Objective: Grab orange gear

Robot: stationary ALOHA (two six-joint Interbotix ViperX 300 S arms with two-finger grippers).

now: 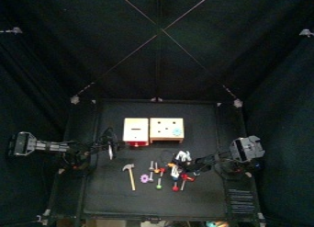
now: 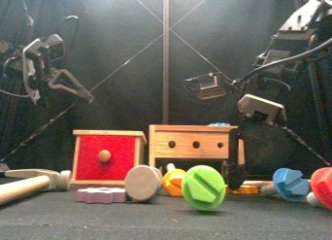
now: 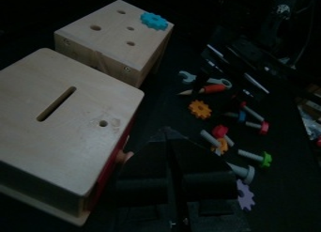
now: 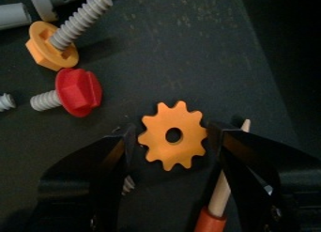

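The orange gear, a small toothed ring with a centre hole, lies flat on the black table between my right gripper's jaws, which close against its two sides. In the left wrist view the orange gear sits among the loose toys at the tip of the right arm. In the top view the right gripper reaches in from the right over the toy pile. My left gripper rests to the left of the wooden boxes, as the top view also shows, and holds nothing.
Two wooden boxes stand behind the toys. A red bolt and a yellow nut on a grey bolt lie close by. A screwdriver lies under the right jaw. A hammer and pink-purple gear lie left.
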